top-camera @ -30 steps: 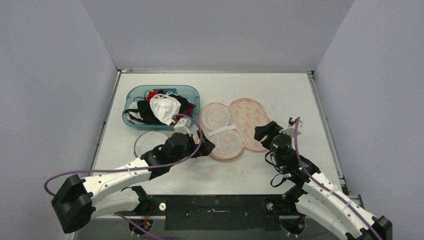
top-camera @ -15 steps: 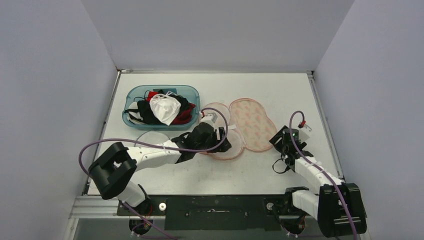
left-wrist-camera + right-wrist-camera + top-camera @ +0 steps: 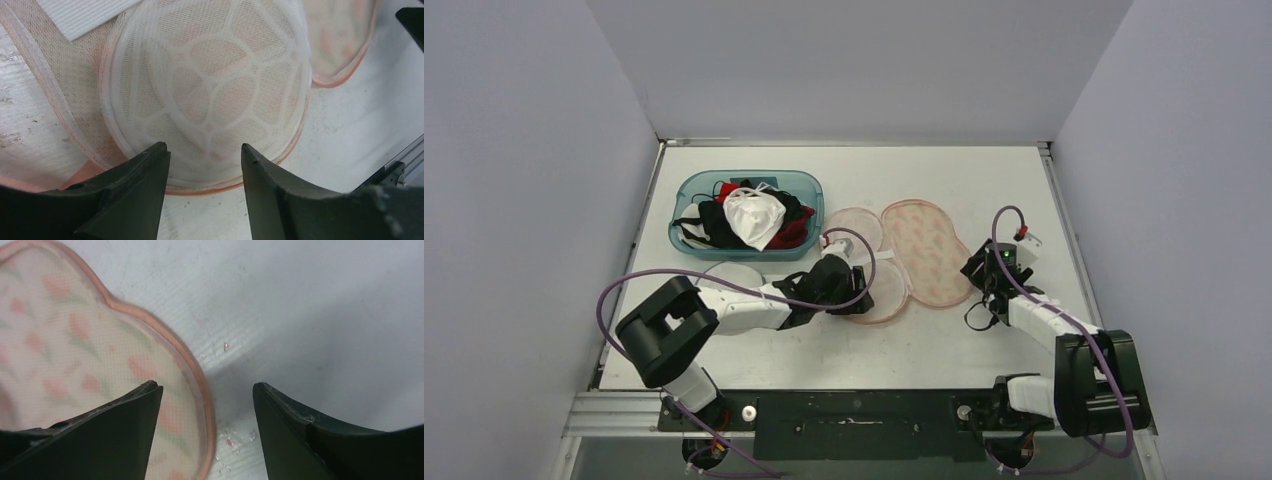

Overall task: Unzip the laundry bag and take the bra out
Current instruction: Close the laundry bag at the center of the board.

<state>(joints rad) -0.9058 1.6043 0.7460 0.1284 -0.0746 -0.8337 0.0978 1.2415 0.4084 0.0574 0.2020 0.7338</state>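
Laundry bag (image 3: 929,250) lying unzipped, spread flat mid-surface (image 3: 984,190), just right of teal bin (image 3: 744,174). Left jaws standing partly apart, gripping nothing, straddling near rim of mesh dome (image 3: 207,85). Right jaws standing apart, empty, bracketing orange edge of floral half (image 3: 75,340). Counting: one bag, two mesh domes, one bin. Cannot tell where bra is lying.

I view the worktop (image 3: 984,180) from above and behind; both wrist cameras look closely down on the same laundry bag (image 3: 924,255).
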